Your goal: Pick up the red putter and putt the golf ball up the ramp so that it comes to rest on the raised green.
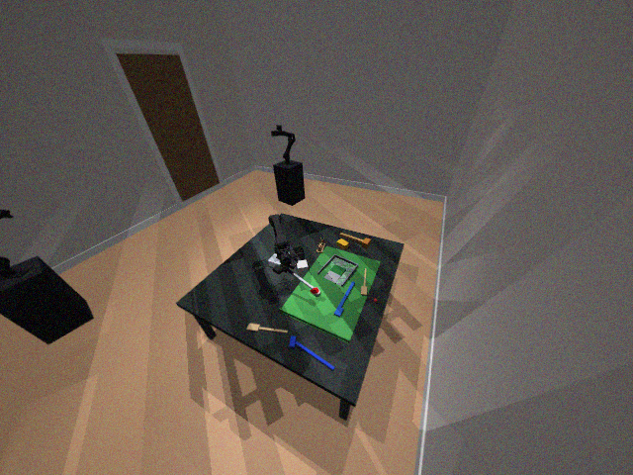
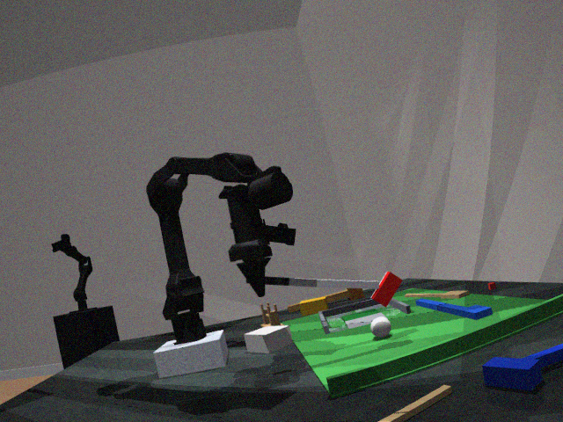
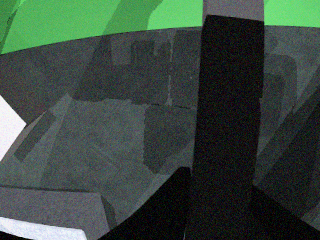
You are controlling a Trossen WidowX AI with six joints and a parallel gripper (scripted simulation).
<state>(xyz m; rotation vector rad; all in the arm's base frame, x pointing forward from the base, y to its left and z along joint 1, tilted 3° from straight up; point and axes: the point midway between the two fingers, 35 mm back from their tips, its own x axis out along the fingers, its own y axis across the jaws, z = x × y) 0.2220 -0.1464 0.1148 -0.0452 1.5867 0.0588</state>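
My top camera is hanging high in a room corner, looking down from far off at the whole table (image 1: pixel 225 301). My exterior camera is sitting low near the table edge, facing the arm (image 2: pixel 172 254) side-on. My wrist camera is looking down close along the putter shaft (image 3: pixel 227 127). All three are sharing the green mat (image 1: pixel 316 312).

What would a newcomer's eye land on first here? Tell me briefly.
The black gripper, shut on the grey-shafted red putter, holds it level above the bright green putting mat. The small white golf ball rests on the mat just below the red head, near the grey-framed raised green.
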